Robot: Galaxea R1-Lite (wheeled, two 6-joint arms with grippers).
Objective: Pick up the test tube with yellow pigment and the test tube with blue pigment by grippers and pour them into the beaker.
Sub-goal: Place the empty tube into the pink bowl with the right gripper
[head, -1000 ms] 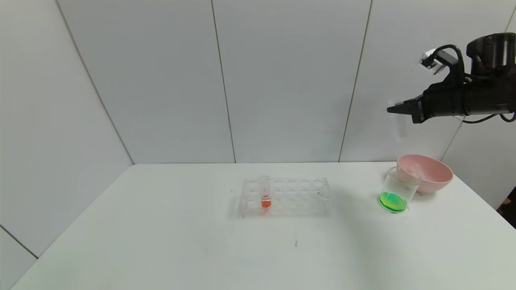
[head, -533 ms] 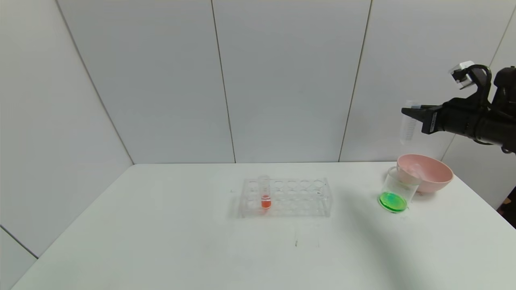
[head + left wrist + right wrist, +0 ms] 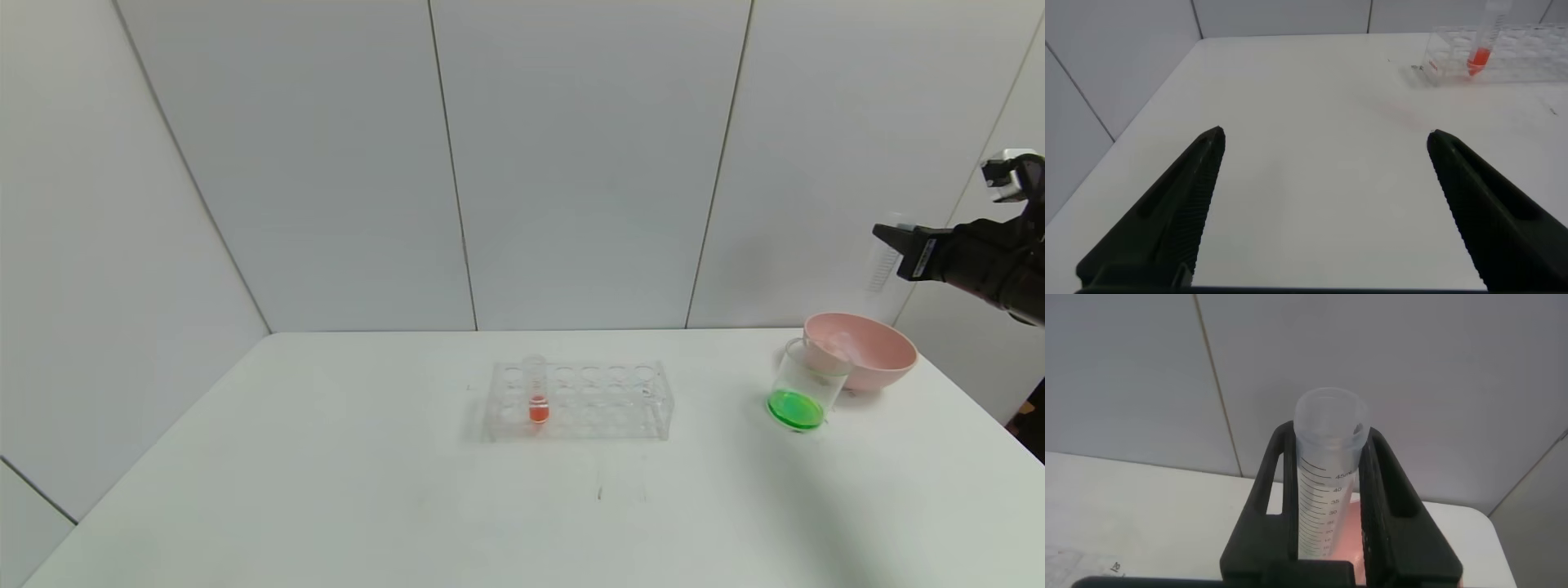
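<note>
My right gripper (image 3: 892, 239) is high at the right, above the pink bowl (image 3: 867, 353), shut on an empty clear graduated test tube (image 3: 882, 266). In the right wrist view the tube (image 3: 1327, 482) stands between the two black fingers (image 3: 1388, 490), open end up, with no liquid in it. The beaker (image 3: 806, 384) stands in front of the bowl and holds green liquid (image 3: 793, 408). No yellow or blue liquid shows anywhere. My left gripper (image 3: 1324, 137) is open and empty over bare table; it is out of the head view.
A clear many-holed rack (image 3: 580, 400) sits mid-table with one red-orange tube (image 3: 536, 394) in it; it also shows in the left wrist view (image 3: 1527, 61). A faint clear tube shape lies in the pink bowl. The table's right edge is close to the bowl.
My right gripper has moved right with the empty tube, from above the beaker toward the space over the pink bowl. Nothing on the table has moved.
</note>
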